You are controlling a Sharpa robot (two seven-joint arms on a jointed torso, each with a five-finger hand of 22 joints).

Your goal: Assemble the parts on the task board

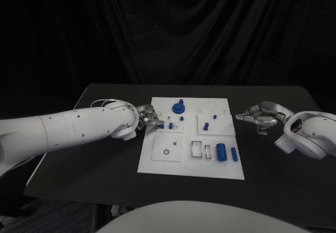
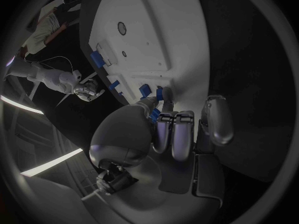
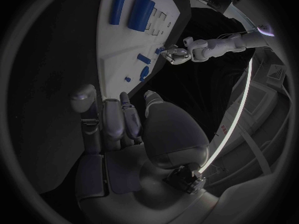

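1. Left arm (image 1: 63, 130), white, enters from the left edge and reaches across the table to the board's left edge.
2. Left hand (image 1: 147, 119), silver, at the board's left edge about mid-height; its fingertips (image 2: 163, 95) are closed around a small blue part (image 1: 161, 126) just beside the edge. Whether the part is lifted or seated, cannot tell.
3. Task board (image 1: 185, 167), white plate, lying flat in the middle of the table.
4. Blue knob-shaped part (image 1: 179, 107) standing near the board's far end; small blue pegs (image 1: 181, 118) just below it; two blue parts (image 1: 206, 126) on the right-hand raised panel.
5. Large blue cylinder (image 1: 221, 151) and slim blue bar (image 1: 234, 154) lying side by side at the board's near right.
6. Right hand (image 1: 258, 116), silver, just off the board's right edge, fingers curled inward, nothing seen in them.
7. Table (image 1: 84, 165), black, flat; dark curtain (image 1: 175, 39) behind.
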